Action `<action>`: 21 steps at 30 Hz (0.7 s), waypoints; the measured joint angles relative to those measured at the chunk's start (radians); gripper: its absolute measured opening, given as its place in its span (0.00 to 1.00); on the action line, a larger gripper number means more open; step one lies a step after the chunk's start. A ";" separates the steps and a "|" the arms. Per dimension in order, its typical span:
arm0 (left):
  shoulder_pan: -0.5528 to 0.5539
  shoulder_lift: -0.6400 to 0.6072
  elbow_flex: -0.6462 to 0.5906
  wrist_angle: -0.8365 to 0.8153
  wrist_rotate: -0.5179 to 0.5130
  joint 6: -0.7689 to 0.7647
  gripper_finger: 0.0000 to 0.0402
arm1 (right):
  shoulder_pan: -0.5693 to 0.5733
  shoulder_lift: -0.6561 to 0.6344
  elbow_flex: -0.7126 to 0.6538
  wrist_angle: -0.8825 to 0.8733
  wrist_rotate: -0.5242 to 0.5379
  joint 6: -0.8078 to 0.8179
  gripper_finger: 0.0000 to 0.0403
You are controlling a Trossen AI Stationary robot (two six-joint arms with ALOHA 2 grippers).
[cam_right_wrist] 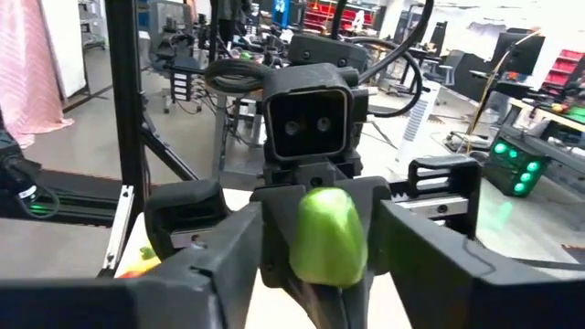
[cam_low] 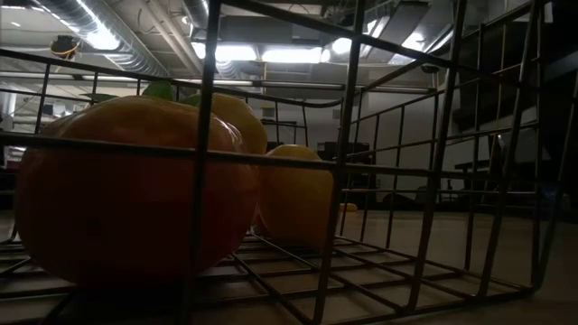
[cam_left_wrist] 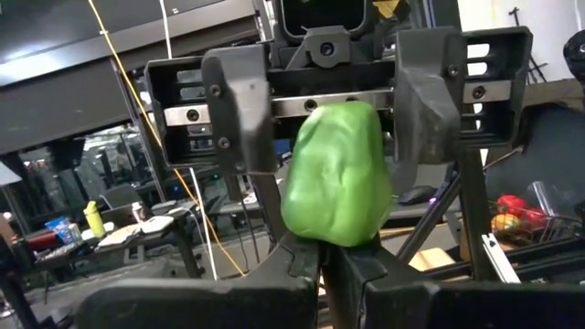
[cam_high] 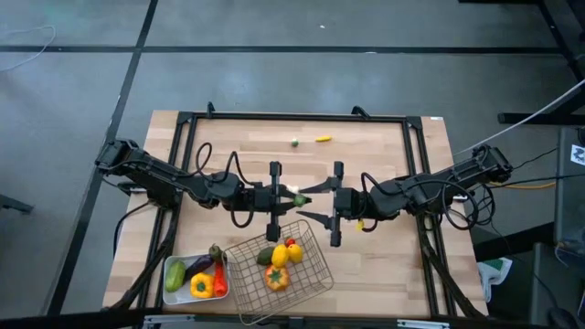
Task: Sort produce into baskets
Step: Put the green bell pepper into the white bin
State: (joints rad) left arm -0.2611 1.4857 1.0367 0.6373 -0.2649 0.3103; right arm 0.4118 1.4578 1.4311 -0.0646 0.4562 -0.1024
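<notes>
Overhead, the wooden table [cam_high: 384,265] carries two dark arms that reach in from either side and meet near its middle. At the near edge sits the wire basket [cam_high: 279,263], holding an orange pepper [cam_high: 277,278], a lemon [cam_high: 280,255], a small red piece [cam_high: 293,250] and a green piece [cam_high: 264,256]. Just beside it on the left lies the white tray [cam_high: 179,293], with a cucumber [cam_high: 175,274], an eggplant [cam_high: 199,266], a yellow pepper [cam_high: 202,287], a red pepper [cam_high: 219,277] and a dark green piece.

Between the arms, the left gripper [cam_high: 291,195] has its fingers closed on a small green pepper [cam_left_wrist: 335,174], pinched at its lower end. The right gripper [cam_high: 311,203] faces it with fingers spread wide on either side of the pepper, not touching it in the wrist views. A yellow piece [cam_high: 360,224] shows under the right arm.

Farther back on the table lie a small green piece [cam_high: 295,142] and a small yellow piece [cam_high: 323,139], near each other.
</notes>
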 joint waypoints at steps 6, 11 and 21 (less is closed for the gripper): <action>0.000 0.000 0.000 -0.020 0.000 0.000 0.00 | 0.000 -0.002 0.000 0.001 0.007 -0.010 0.63; 0.000 0.000 0.000 -0.020 -0.001 -0.002 0.00 | 0.000 -0.013 0.000 0.003 0.071 -0.048 0.64; -0.052 -0.020 0.000 -0.167 -0.003 -0.132 0.00 | -0.025 -0.084 0.000 -0.044 0.163 -0.059 0.63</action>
State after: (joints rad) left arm -0.3127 1.4660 1.0363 0.4698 -0.2676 0.1785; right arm 0.3872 1.3741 1.4311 -0.1083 0.6195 -0.1615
